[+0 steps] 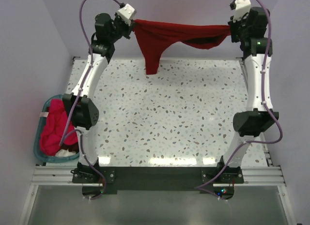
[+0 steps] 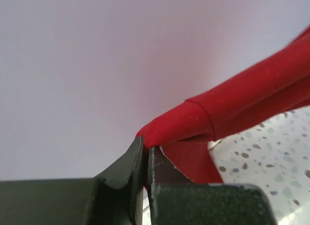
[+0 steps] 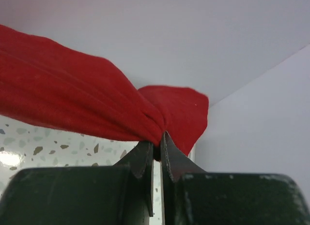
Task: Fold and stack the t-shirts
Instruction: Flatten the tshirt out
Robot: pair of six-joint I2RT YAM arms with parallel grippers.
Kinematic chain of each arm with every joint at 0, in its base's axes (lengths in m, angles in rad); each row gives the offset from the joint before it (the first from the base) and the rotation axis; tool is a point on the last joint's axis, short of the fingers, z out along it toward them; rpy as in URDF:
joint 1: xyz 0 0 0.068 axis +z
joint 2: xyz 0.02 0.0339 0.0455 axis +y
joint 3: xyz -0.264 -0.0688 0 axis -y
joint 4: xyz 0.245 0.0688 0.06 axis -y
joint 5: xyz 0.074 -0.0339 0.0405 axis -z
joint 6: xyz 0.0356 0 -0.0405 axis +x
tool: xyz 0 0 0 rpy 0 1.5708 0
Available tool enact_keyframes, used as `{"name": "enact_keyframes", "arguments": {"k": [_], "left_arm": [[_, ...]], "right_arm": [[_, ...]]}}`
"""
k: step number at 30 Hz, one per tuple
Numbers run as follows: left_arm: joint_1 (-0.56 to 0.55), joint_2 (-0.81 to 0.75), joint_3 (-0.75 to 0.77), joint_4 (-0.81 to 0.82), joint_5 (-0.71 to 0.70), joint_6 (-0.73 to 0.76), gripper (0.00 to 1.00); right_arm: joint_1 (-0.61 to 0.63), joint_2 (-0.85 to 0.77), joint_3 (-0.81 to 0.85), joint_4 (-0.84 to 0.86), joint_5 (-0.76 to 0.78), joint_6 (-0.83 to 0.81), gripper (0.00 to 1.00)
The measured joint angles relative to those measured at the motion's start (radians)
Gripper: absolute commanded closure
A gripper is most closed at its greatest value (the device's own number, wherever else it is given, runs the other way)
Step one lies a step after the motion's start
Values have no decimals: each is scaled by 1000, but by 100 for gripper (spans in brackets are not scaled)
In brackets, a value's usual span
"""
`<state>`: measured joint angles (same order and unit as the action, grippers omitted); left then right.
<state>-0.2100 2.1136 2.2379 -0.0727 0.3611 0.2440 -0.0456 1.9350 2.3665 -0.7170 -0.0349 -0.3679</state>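
A deep crimson t-shirt (image 1: pixel 167 37) hangs stretched in the air between both grippers, high over the far edge of the table. My left gripper (image 1: pixel 132 24) is shut on its left end, seen up close in the left wrist view (image 2: pixel 146 146) with the cloth (image 2: pixel 232 104) running off to the right. My right gripper (image 1: pixel 231 27) is shut on its right end, seen in the right wrist view (image 3: pixel 158 142) with bunched cloth (image 3: pixel 72 99). One part of the shirt droops down at the left (image 1: pixel 152 63). Brighter pinkish-red shirts (image 1: pixel 53 126) lie heaped in the basket.
A teal plastic basket (image 1: pixel 39 152) stands off the table's left edge beside the left arm. The speckled white table (image 1: pixel 169 113) lies below the hanging shirt. Pale walls enclose the back and both sides.
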Motion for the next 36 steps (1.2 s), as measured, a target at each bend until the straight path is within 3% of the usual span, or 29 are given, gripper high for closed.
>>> {"name": "enact_keyframes", "arguments": {"k": [3, 6, 9, 11, 13, 16, 18, 23, 28, 31, 36], "left_arm": [[9, -94, -112, -4, 91, 9, 100], [32, -299, -353, -70, 192, 113, 100], [49, -531, -603, -213, 280, 287, 79], [51, -651, -735, -343, 328, 401, 55], [50, -716, -838, -436, 362, 475, 18], [51, -716, -969, -571, 385, 536, 7], [51, -660, -1019, -645, 387, 552, 7], [23, -593, -1088, -723, 385, 562, 23], [-183, -677, -1221, -689, 357, 576, 38], [-301, -706, -1286, -658, 325, 578, 41], [-408, -679, -1319, -560, 241, 562, 42]], "right_arm": [[-2, -99, -69, 16, -14, -18, 100], [-5, -212, -204, -2, -62, -58, 100], [-5, -330, -391, -61, -132, -126, 100], [-5, -390, -547, -112, -171, -177, 100], [-5, -404, -663, -171, -198, -211, 100], [3, -362, -822, -260, -227, -251, 100], [16, -308, -903, -322, -243, -270, 100], [40, -226, -1014, -399, -253, -281, 100], [38, -229, -1018, -409, -252, -282, 100], [38, -229, -1018, -409, -251, -283, 100], [39, -229, -1019, -409, -246, -282, 100]]}}
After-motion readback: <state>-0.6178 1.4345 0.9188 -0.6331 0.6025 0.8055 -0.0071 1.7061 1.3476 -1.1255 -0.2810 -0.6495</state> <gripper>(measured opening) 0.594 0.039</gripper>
